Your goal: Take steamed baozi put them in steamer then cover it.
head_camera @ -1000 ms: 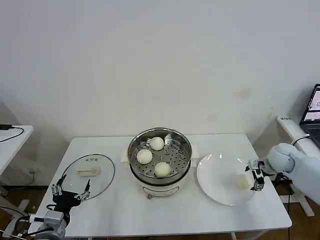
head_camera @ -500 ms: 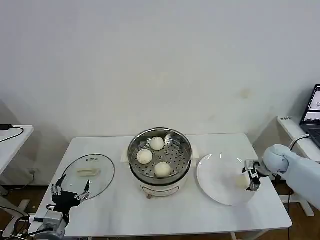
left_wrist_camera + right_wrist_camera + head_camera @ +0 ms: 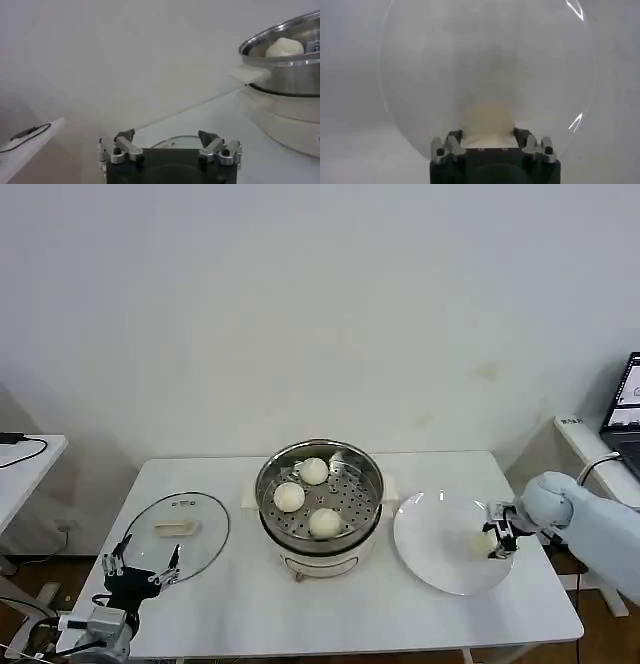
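The steamer stands mid-table with three baozi on its perforated tray: one at the back, one on the left, one at the front. A fourth baozi lies on the right part of the white plate. My right gripper is down at the plate, shut on that baozi, whose sides press against both fingers of the gripper. My left gripper hangs open and empty at the table's front left; from its wrist the gripper faces the back wall.
The glass lid with a pale handle lies flat on the table left of the steamer, just beyond the left gripper. A side table with a cable stands at far left, a laptop at far right.
My right gripper has slid leftward over the plate until its fingers came round the baozi and closed on it. The left arm has stayed still.
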Robot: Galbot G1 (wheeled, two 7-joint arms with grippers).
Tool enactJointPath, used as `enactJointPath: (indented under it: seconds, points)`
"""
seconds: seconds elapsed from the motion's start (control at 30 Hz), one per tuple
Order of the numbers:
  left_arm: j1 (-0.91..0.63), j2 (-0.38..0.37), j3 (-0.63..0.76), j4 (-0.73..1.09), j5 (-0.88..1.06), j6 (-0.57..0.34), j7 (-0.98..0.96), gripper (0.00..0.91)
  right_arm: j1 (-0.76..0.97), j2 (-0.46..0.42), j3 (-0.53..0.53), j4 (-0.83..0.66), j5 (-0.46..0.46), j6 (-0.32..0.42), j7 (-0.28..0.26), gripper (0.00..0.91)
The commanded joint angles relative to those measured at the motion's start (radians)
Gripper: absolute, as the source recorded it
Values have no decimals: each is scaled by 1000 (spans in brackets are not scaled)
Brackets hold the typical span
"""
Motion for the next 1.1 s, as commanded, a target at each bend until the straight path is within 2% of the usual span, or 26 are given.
enactJointPath:
  seconds: [0.03,0.3,0.37,0.5,0.53,0.63,0.73,0.8,0.9,1.1]
  points:
    - [1,3,-2,-4,-1,0,0,907,79,-42,-67,63,35,-10,0,584]
    - [-5,11,-1,-11,-4,1,0,907,380,-110,-209,204,163,-43,3,584]
    - [-8,10,2,-11,-4,1,0,907,460,-107,-227,231,214,-61,10,584]
    - [-15,6,12,-16,-2,1,0,907,641,-79,-360,276,299,-96,29,584]
    - [-16,6,13,-19,-2,1,0,907,733,-59,-421,285,326,-108,34,584]
    - [-22,13,15,-21,-3,2,1,907,838,-1,-519,288,362,-124,40,584]
    - [-32,24,13,-14,-7,5,0,907,913,108,-582,283,441,-161,60,584]
    - [-35,30,10,-13,-12,5,1,907,936,154,-600,283,487,-184,76,595]
    - [-35,29,6,-18,-16,6,1,907,937,275,-616,278,566,-239,116,595]
    - [-36,11,7,-22,-7,6,1,907,874,430,-605,232,640,-295,180,595]
